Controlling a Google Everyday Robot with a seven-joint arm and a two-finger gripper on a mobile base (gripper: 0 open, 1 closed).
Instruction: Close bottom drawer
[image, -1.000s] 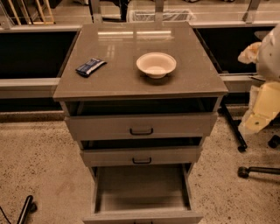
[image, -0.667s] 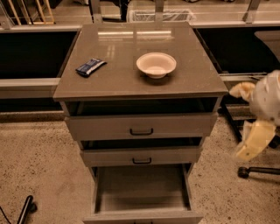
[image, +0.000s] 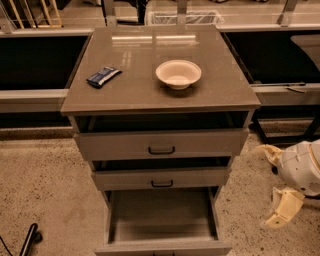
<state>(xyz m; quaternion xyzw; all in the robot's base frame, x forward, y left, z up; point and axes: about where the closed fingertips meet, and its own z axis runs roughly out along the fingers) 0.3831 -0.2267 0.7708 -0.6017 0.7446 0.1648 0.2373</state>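
Fingers (image: 285, 205) of the gripper (image: 265, 187) are seen spread apart and empty; nothing is grasped. The gripper is positioned low at the right of the view, above the speckled floor (image: 40, 175), beside the cabinet and apart from it. No drawer is touched.

The cabinet is fitted with 3 drawers under a flat bench (image: 150, 97). The top drawer (image: 115, 145), with the tallest front and the widest handle, is pulled out slightly, so that a dark gap is shown above its front. The middle drawer (image: 125, 179) is likewise left slightly out. The bottom drawer (image: 162, 220) is located at the lowest position, at the lower edge of the view, and is pulled out furthest of the 3. Its bare interior is exposed and no contents are seen. Its front is partly cut off by the frame edge.

On the bench, 1 pale bowl (image: 178, 74) is placed right of centre, and 1 small dark packet (image: 103, 76) is laid near the left edge, well apart from the bowl.

Task progress is judged as not yet effective: the bottom drawer is fully open. The gripper is yet to be brought to the drawer front, and the front is yet to be pushed in until flush.
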